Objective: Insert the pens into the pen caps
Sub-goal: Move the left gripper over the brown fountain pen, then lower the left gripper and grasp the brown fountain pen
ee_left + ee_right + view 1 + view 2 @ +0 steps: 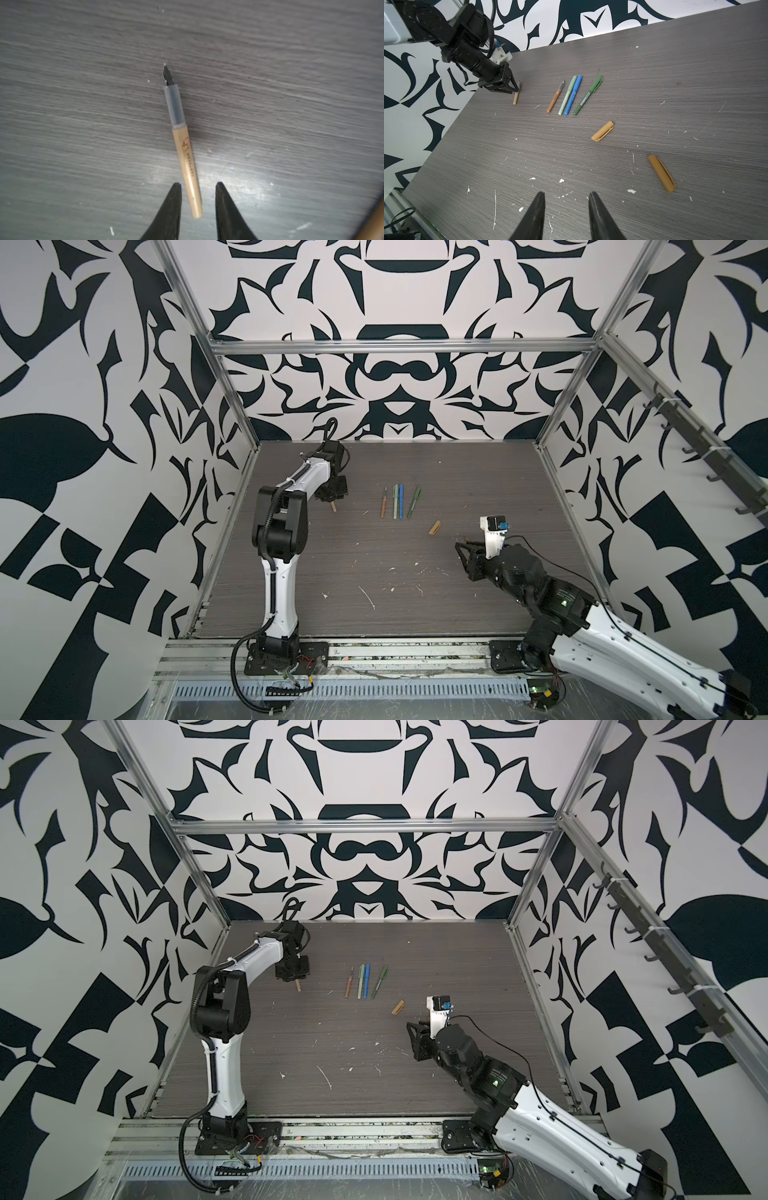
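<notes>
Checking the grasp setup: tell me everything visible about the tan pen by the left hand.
The tan pen is slim, plastic-looking and uncapped: a tan barrel with a small picture and lettering, a grey translucent grip section, a dark pointed nib. It lies on the grey wood-grain table, its barrel end between the open fingers of the left hand, which seem not to touch it.

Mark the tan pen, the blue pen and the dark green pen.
tan pen (188, 166), left wrist view, on its tan barrel.
blue pen (573, 94), right wrist view, at mid-length.
dark green pen (587, 96), right wrist view, on its labelled barrel.
</notes>
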